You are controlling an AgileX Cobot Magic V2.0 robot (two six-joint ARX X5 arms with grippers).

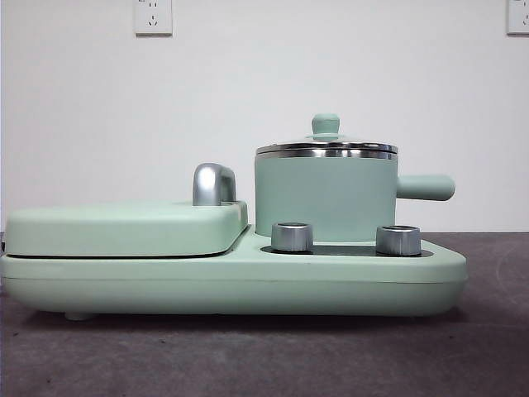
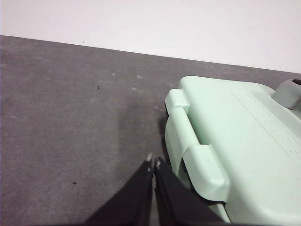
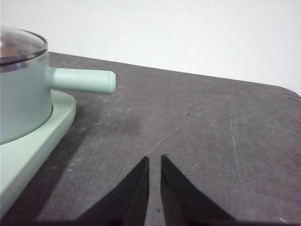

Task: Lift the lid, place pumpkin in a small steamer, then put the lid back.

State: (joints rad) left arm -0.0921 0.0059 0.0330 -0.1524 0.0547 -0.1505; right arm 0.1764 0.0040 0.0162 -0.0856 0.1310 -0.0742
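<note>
The small steamer (image 1: 324, 198), a mint-green pot with a stubby side handle (image 1: 426, 187), stands on the right half of the cooker base. The lid (image 1: 326, 147) sits shut on it, glass with a steel rim and a mint-green knob (image 1: 325, 124). The pumpkin is in the steamer, dimly seen through the glass. In the right wrist view the steamer (image 3: 21, 103) and the lid (image 3: 19, 47) are off to one side. My right gripper (image 3: 154, 159) is shut and empty over bare table, clear of the pot's handle (image 3: 82, 80). My left gripper (image 2: 153, 162) is shut and empty beside the griddle cover (image 2: 244, 141). Neither arm shows in the front view.
The wide mint-green cooker base (image 1: 231, 285) spans the table, with a flat griddle cover (image 1: 124, 229) on its left half and a steel handle (image 1: 213, 184) at the cover's right end. Two silver knobs (image 1: 292, 236) (image 1: 398, 240) stand in front of the pot. A white wall is close behind.
</note>
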